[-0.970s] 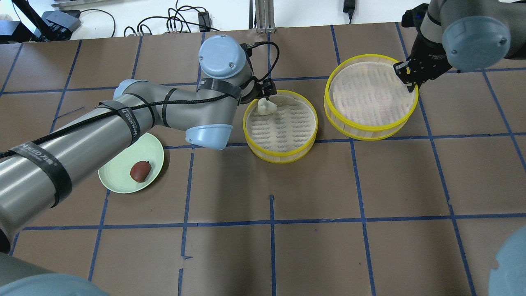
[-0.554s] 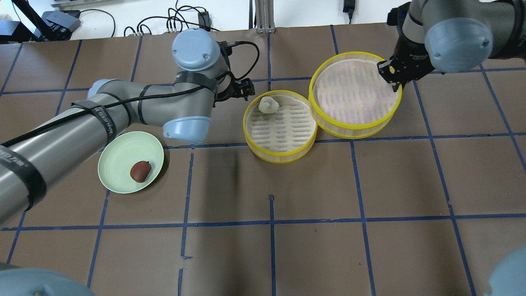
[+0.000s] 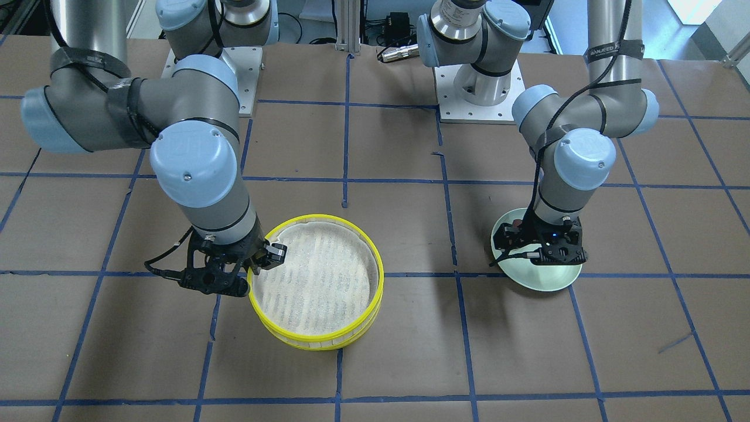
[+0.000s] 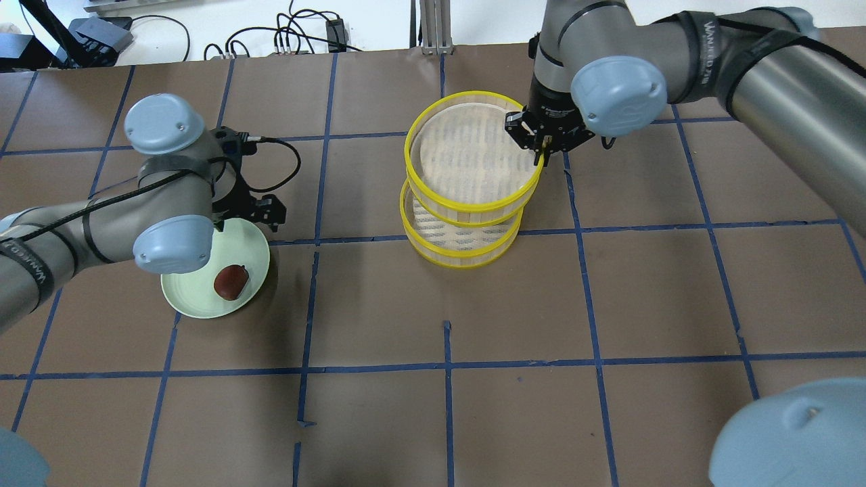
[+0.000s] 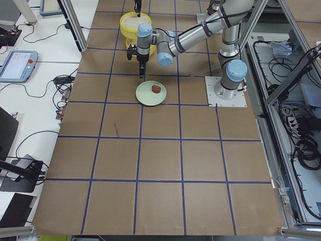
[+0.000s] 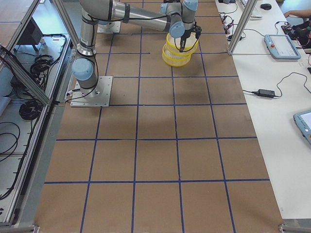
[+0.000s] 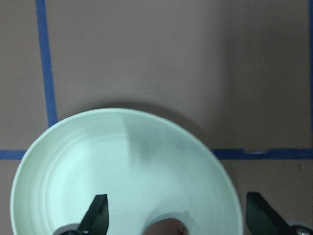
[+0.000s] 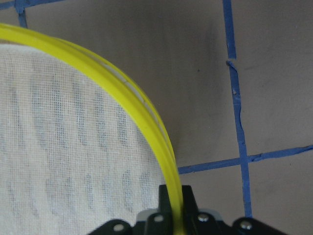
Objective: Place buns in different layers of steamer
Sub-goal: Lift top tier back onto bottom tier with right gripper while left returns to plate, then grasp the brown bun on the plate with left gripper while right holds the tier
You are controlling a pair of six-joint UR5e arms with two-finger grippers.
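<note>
Your tabletop [image 4: 446,419] is covered in brown paper and marked into large squares by blue tape lines [image 4: 595,365]. Past its far edge you have a white floor with black cables [image 4: 284,37] and an aluminium post [image 4: 433,27]. In the side views, white benches run along it, one carrying a handheld pendant with a screen [image 5: 17,65].

Towards the far middle, a round yellow-rimmed upper steamer tray with a cloth-lined base [image 4: 467,155] sits directly over a matching lower steamer tray [image 4: 467,256]. From overhead the top one looks shifted slightly away from the robot. You cannot tell from these views whether the two are touching. The right claw [image 4: 540,154] is clenched on the upper tray's yellow rim, one finger inside the wall and one outside, on the side towards the robot's right.

On the robot's left, a dark reddish-brown oval bun [image 4: 231,281] lies on a pale green round plate [image 4: 186,297], in the plate's right half. The left claw [image 7: 177,200] hovers above the plate's far part, released, its fingers spread wide. In its wrist view the bun peeks in at the bottom edge, between the two fingers and clear of both.
</note>
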